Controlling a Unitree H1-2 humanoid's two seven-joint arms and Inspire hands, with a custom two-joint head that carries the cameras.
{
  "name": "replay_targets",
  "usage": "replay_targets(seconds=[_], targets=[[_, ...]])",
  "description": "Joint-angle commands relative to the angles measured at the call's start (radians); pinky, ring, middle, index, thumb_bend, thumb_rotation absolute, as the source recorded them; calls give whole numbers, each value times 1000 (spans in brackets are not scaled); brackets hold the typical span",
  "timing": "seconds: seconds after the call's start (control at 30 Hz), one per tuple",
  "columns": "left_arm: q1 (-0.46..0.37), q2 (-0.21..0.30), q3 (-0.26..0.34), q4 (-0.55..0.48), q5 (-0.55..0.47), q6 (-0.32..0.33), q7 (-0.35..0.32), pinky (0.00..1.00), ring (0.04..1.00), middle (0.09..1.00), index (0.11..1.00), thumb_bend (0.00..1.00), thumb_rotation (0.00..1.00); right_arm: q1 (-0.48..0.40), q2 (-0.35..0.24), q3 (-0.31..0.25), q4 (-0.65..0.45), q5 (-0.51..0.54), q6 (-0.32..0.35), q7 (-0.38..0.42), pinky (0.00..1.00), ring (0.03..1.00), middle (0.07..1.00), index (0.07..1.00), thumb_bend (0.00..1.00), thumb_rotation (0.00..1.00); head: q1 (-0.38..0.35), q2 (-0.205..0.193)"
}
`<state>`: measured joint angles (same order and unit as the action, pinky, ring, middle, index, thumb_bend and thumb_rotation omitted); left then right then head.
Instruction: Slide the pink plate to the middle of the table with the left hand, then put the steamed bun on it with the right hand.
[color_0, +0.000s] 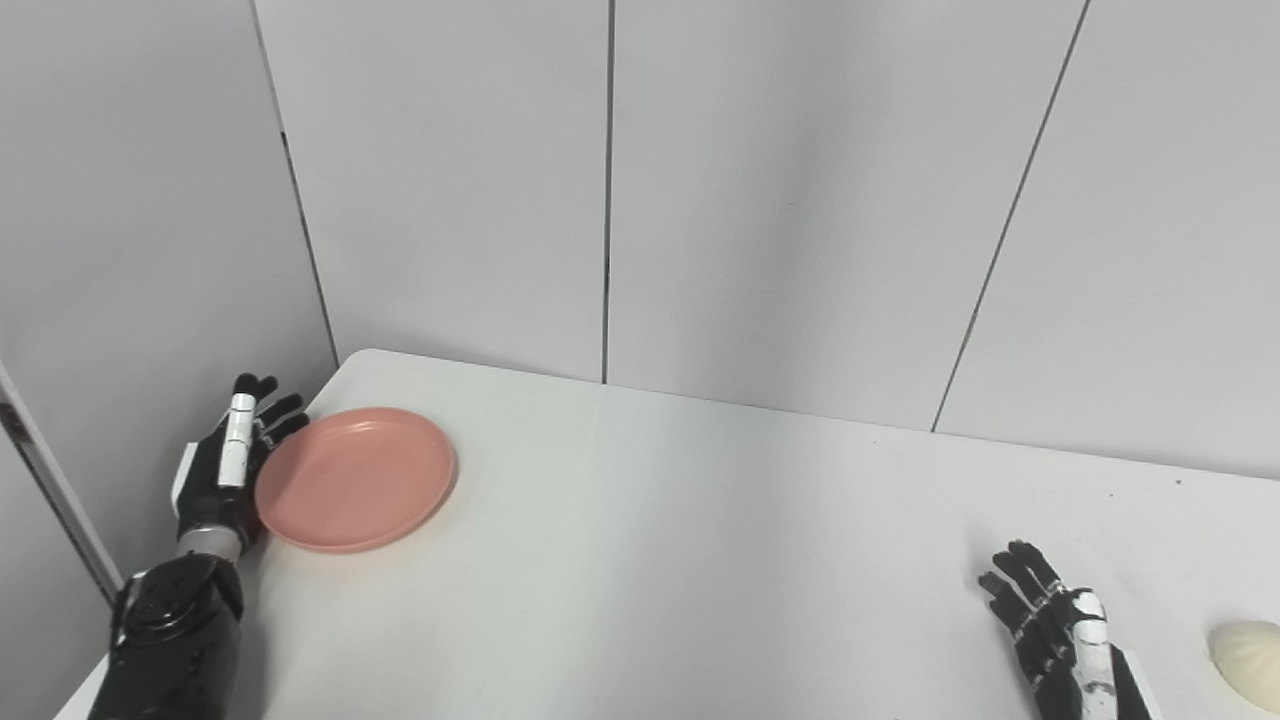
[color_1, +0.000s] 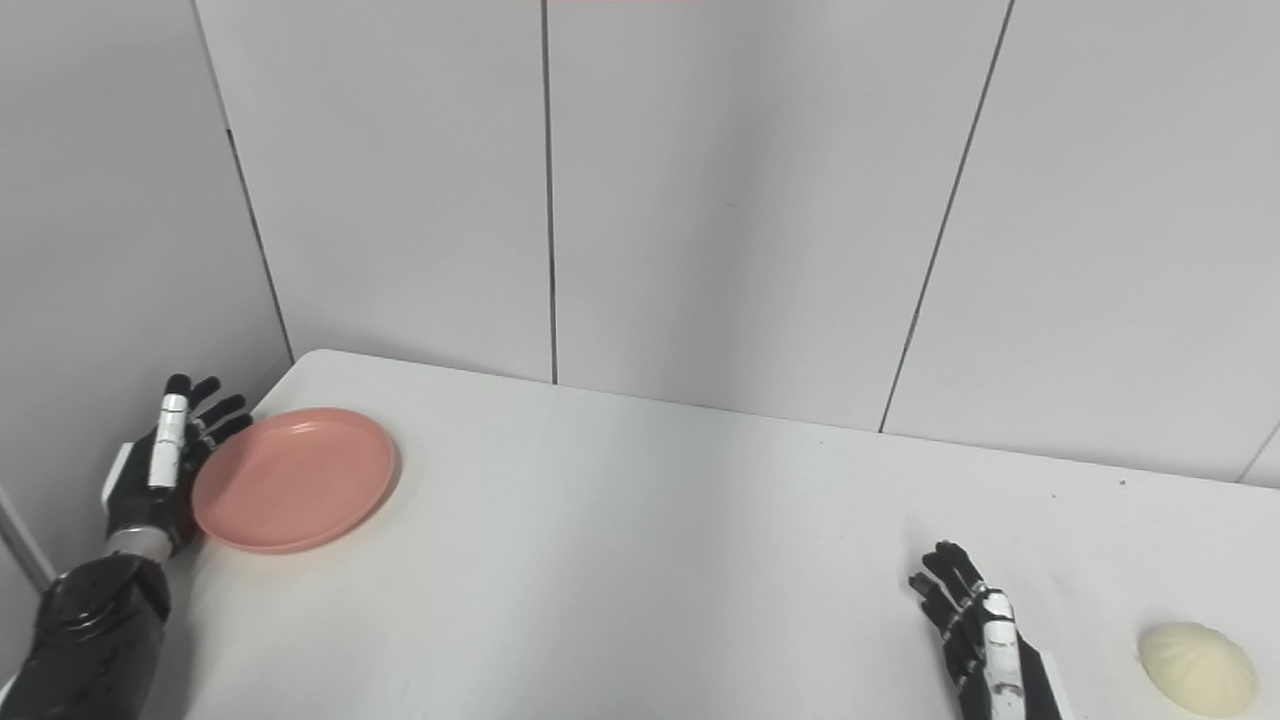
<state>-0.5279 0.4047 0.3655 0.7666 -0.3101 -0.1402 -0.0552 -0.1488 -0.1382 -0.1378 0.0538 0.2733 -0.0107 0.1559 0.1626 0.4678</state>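
From the left eye: a white tabletop (color_0: 700, 560) against grey wall panels (color_0: 800, 200), with a pink plate (color_0: 356, 478) lying flat near the far left corner, well short of the middle. Left hand (color_0: 228, 465) just beside the plate's left rim, off the tabletop edge, fingers (color_0: 270, 415) spread and pointing away, holding nothing; touching the rim or only next to it, cannot tell. Black forearm (color_0: 175, 640) rising from the bottom left corner. Right hand (color_0: 1060, 635) low at the right, palm turned inward, fingers apart and stretched forward, empty, over the near part of the tabletop. Steamed bun (color_0: 1247, 652) at the far right edge of the picture, partly cut off, resting on the tabletop just right of the right hand and apart from it. From the right eye: same layout, seen a little shifted. Plate (color_1: 294, 492) again by the far left corner, upright side up, nothing on it. Left hand (color_1: 165, 465) tight against the plate's left side, fingers open and fanned. Right hand (color_1: 985, 640) low at the right, fingers parted, gripping nothing. Bun (color_1: 1197, 668) fully in sight here, pale cream with pleats across its dome, sitting near the front right of the tabletop, to the right of the right hand with a clear gap between, and well apart from the plate.
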Motion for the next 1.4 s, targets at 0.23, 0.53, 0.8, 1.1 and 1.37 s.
replay_targets(seconds=[0.23, 0.53, 0.8, 1.1, 1.37], targets=[[-4, -26, -22, -144, -16, 42, -26, 803, 787, 793, 853, 790, 884, 13, 4, -1, 23, 0, -26, 4, 941, 856, 877, 863, 778, 960, -1, 2], [10, -56, -36, -240, -17, 78, -35, 795, 792, 799, 851, 798, 884, 19, 8, 3, 11, -4, -23, 5, 934, 853, 883, 868, 765, 963, -9, 7], [8, -78, -63, -252, -7, 108, -36, 790, 793, 807, 856, 793, 877, 28, 11, 8, -16, -4, -4, 2, 940, 860, 890, 876, 751, 973, -20, 18], [-9, -104, -117, -228, 33, 100, -36, 762, 773, 779, 848, 816, 883, 31, 13, 14, -31, -4, 9, -5, 955, 864, 890, 879, 778, 959, -22, 21], [-11, -122, -140, -218, 45, 111, -41, 756, 771, 777, 823, 820, 857, 31, 14, 16, -30, -8, 2, -5, 946, 857, 879, 872, 764, 961, -23, 22]])
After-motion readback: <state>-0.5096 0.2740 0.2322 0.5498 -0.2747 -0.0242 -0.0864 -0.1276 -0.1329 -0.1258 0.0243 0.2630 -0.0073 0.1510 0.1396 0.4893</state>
